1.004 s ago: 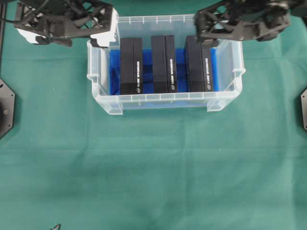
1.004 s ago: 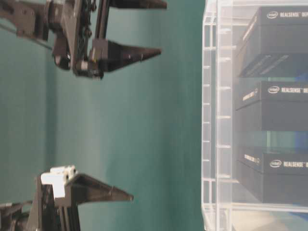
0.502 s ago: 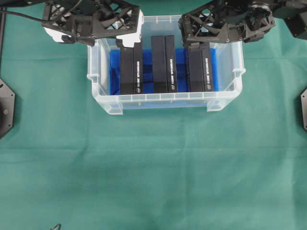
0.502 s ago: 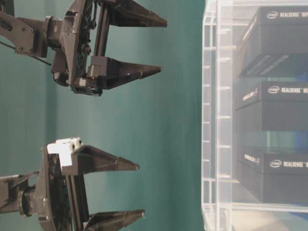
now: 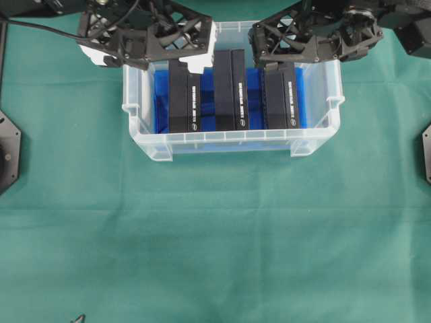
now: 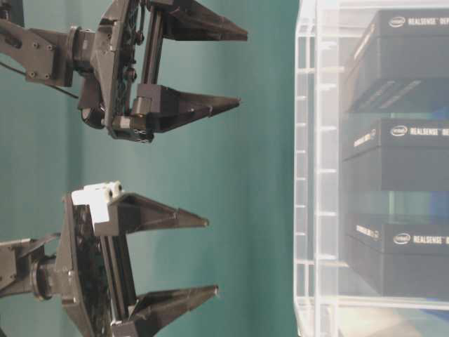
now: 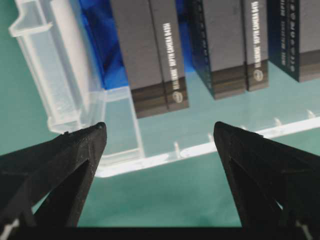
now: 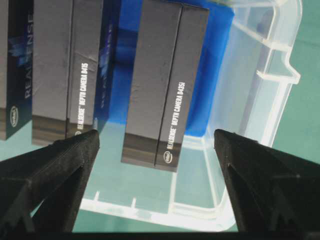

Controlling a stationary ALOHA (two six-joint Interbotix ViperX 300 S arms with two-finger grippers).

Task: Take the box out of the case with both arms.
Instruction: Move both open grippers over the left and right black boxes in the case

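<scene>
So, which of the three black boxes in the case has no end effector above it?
The middle box: it stands uncovered between the two others, while the left end effector and the right end effector hang over its neighbours.

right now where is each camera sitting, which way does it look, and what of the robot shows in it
Overhead exterior: above, looking straight down on the case with three black boxes; left gripper and right gripper show, both open.
Table-level exterior: low beside the case's wall, image turned sideways; both grippers show short of it.
Left wrist: looks down between its fingers at one case corner.
Right wrist: same, over the opposite corner.
All views share the case and boxes.
</scene>
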